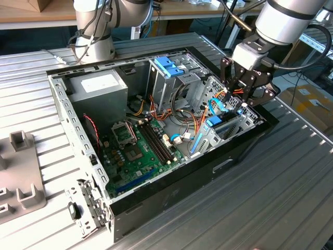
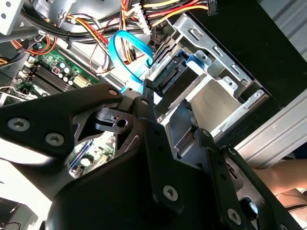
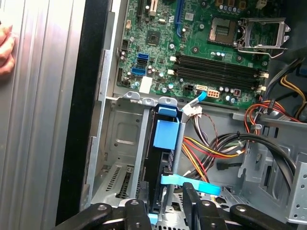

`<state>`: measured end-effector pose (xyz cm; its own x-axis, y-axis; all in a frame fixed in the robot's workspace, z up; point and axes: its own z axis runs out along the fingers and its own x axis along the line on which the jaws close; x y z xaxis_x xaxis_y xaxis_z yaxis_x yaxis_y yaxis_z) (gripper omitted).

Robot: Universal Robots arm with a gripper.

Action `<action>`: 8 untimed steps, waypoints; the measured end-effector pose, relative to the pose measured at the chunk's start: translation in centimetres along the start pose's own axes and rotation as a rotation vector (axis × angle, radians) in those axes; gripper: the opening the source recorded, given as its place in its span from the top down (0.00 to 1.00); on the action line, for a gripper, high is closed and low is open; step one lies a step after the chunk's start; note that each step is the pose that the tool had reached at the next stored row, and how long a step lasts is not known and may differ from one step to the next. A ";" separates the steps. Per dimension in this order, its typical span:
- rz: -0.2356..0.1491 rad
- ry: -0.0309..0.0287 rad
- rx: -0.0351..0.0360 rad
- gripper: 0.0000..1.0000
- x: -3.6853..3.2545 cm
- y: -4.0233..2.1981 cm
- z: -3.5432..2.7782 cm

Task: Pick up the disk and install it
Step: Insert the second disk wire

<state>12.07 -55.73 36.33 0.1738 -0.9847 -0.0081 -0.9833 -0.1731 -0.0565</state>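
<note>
The disk (image 3: 168, 134) stands on edge in a slot of the metal bay at the case's end on the exterior view's right, its blue rail facing up and its dark body below. It is the blue piece (image 1: 216, 123) in the exterior view. Its connector end (image 2: 170, 79) is visible in the second wrist view. My gripper (image 1: 240, 99) hovers just above that bay. Its black fingers (image 3: 139, 211) stand apart on either side of the disk's line, with the gripper (image 3: 165, 211) open and holding nothing.
The open computer case (image 1: 62, 112) lies on a ribbed metal table. Inside it are a grey power-supply box (image 1: 99, 86), a drive cage with a blue latch (image 1: 169, 65), the motherboard (image 1: 140, 146) and cable bundles. A light-blue ribbon cable (image 3: 192, 184) crosses near the disk. A person's hand (image 3: 5, 48) rests by the case.
</note>
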 end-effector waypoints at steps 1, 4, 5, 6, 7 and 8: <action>0.000 0.0001 0.0000 0.58 -0.01 0.00 0.00; -0.002 0.0000 0.0000 0.58 -0.01 -0.05 0.00; -0.008 -0.0003 -0.0001 0.58 0.00 -0.10 0.00; -0.020 -0.0009 -0.0002 0.58 0.01 -0.16 0.01; -0.028 -0.0015 -0.0002 0.58 0.01 -0.19 0.01; -0.048 -0.0026 -0.0004 0.58 0.02 -0.28 0.02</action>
<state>12.35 -55.70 36.33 0.2213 -0.9752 -0.0080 -0.9737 -0.2205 -0.0565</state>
